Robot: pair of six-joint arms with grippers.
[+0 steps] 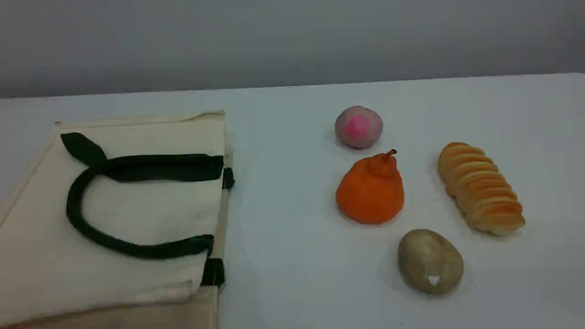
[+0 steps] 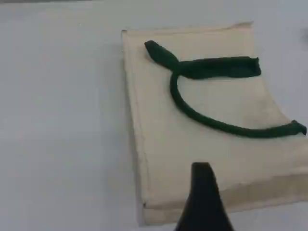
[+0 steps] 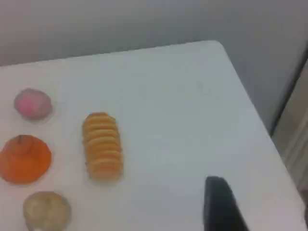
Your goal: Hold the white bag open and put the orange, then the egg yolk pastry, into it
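Bag (image 1: 146, 205) flat, cream canvas, green handles (image 1: 137, 250); orange (image 1: 370, 194) knobbed, brown-stemmed.

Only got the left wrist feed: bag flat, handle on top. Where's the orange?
Observer: The orange stands on the table, right of the white bag and clear of it.
Operator: Pastry?
Observer: The egg yolk pastry lies farther from the scene camera than the orange, slightly left, apart from it.
Operator: Right arm?
Observer: One of its fingers shows over bare table, right of the bread.
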